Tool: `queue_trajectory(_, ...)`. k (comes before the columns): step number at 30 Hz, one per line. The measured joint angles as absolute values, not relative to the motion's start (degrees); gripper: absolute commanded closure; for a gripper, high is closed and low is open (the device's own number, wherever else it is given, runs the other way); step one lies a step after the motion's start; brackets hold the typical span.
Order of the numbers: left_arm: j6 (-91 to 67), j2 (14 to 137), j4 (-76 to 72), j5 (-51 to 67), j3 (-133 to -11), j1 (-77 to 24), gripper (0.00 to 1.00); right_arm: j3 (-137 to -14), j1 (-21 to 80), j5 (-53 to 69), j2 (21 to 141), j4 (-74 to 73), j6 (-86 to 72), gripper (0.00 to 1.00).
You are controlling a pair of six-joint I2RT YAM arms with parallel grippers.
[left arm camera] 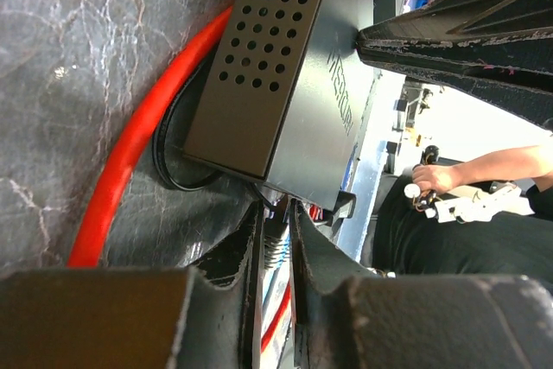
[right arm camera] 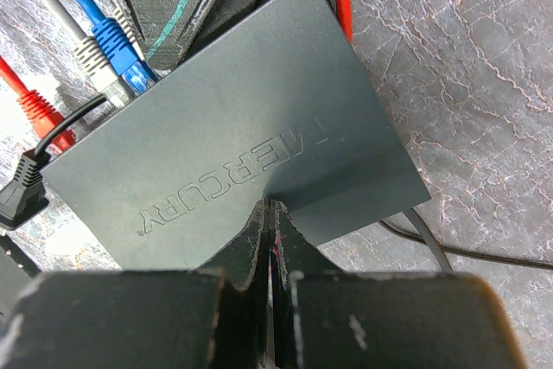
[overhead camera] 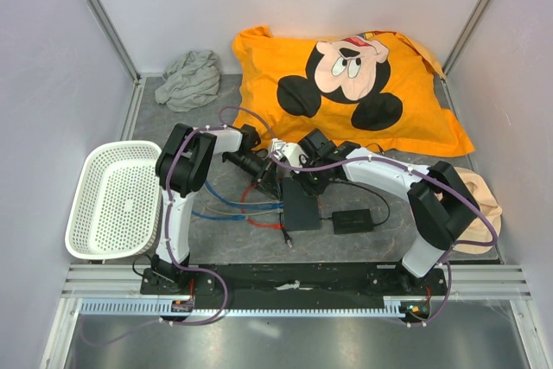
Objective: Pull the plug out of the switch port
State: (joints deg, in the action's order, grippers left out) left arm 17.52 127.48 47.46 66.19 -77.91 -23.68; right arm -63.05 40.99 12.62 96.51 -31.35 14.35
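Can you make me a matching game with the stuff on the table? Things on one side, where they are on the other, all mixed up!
Things:
1. white plastic mesh basket
2. orange Mickey Mouse pillow
3. crumpled grey cloth
4. flat black switch box

Places:
A. middle of the table
B. left edge
C. far left corner
D. far side, towards the right

Pairs: 1-B, 2-D, 3-C, 4-A
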Motion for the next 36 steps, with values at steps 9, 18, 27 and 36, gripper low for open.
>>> queue_trajectory(9,20.6,127.9,49.3,66.6,-78.1,-22.7,0.98,-63.2,41.0,12.7,96.7,-31.0,14.3,1.0)
queue_trajectory(18,22.5,127.9,50.8,66.5,-78.1,-21.5,0.98,-63.6,41.0,13.6,97.4,-30.1,14.2,1.0)
queue_trajectory(27,22.7,127.9,51.6,65.5,-78.4,-21.5,0.99,-63.6,41.1,13.7,97.5,-29.8,14.2,1.0)
queue_trajectory(36,24.8,127.9,54.3,63.4,-80.0,-21.5,0.98,-63.6,41.5,13.7,97.7,-29.3,14.2,1.0)
